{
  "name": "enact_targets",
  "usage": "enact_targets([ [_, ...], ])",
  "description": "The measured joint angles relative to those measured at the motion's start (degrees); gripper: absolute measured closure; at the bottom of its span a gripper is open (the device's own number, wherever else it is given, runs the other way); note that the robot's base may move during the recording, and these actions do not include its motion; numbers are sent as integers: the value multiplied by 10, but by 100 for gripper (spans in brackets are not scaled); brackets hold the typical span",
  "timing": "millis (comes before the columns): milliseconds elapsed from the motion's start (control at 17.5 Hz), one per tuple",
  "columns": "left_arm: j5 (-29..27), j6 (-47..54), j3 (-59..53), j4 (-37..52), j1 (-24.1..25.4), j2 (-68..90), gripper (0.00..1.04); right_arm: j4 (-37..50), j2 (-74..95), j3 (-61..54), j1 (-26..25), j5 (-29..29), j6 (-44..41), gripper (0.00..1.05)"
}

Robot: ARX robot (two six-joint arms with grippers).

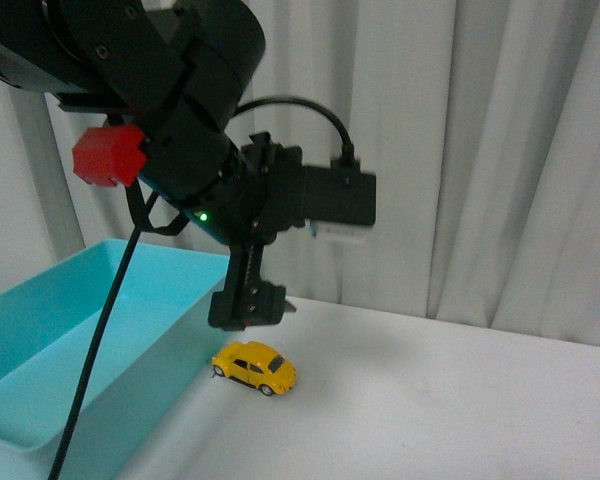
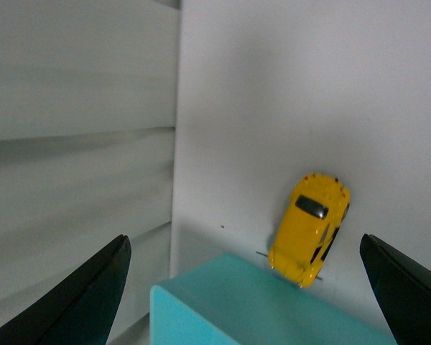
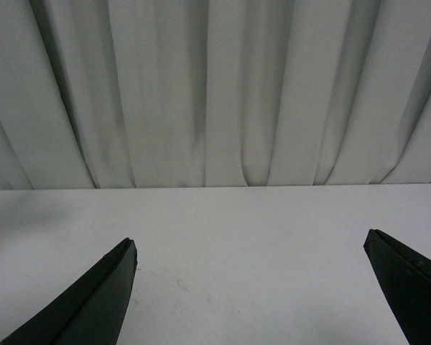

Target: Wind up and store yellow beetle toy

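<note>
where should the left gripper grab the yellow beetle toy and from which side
Come down from above with the left gripper and close on the two long flanks of the yellow beetle toy, at mid-body. It stands on its wheels, its roof is rounded, and the flatter sides should hold better. The turquoise bin crowds one end only.

A turquoise bin (image 1: 165,370) sits on the white table (image 1: 460,400) before pleated white curtains (image 1: 460,150).

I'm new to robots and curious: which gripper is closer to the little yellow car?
The left. The left gripper hangs open just above the yellow beetle toy, beside the teal bin. The right gripper is open over bare table, with no toy in its wrist view.
</note>
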Motion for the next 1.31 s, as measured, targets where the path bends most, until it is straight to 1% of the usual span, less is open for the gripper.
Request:
enact_targets([
  [114,-38,114,23,-37,-10,42,7,0,0,0,0,0,0,7],
  [171,-59,145,28,-26,-14,63,7,0,0,0,0,0,0,7],
  [228,-82,153,36,-25,-17,87,7,0,0,0,0,0,0,7],
  [343,-102,146,57,-23,-18,135,7,0,0,0,0,0,0,7],
  [457,-125,117,73,-20,-13,173,7,0,0,0,0,0,0,7],
  [571,-132,93,99,-24,0,207,7,0,0,0,0,0,0,7],
  [913,-136,57,130,-37,26,266,7,0,0,0,0,0,0,7],
  [1028,-125,57,141,-39,38,276,7,0,0,0,0,0,0,7],
  [1085,-116,65,149,-42,41,285,25,0,0,0,0,0,0,7],
  [1142,-111,83,155,-42,37,292,54,0,0,0,0,0,0,7],
  [1256,-109,96,156,-45,36,289,59,0,0,0,0,0,0,7],
  [1313,-85,116,156,-45,33,286,64,0,0,0,0,0,0,7],
])
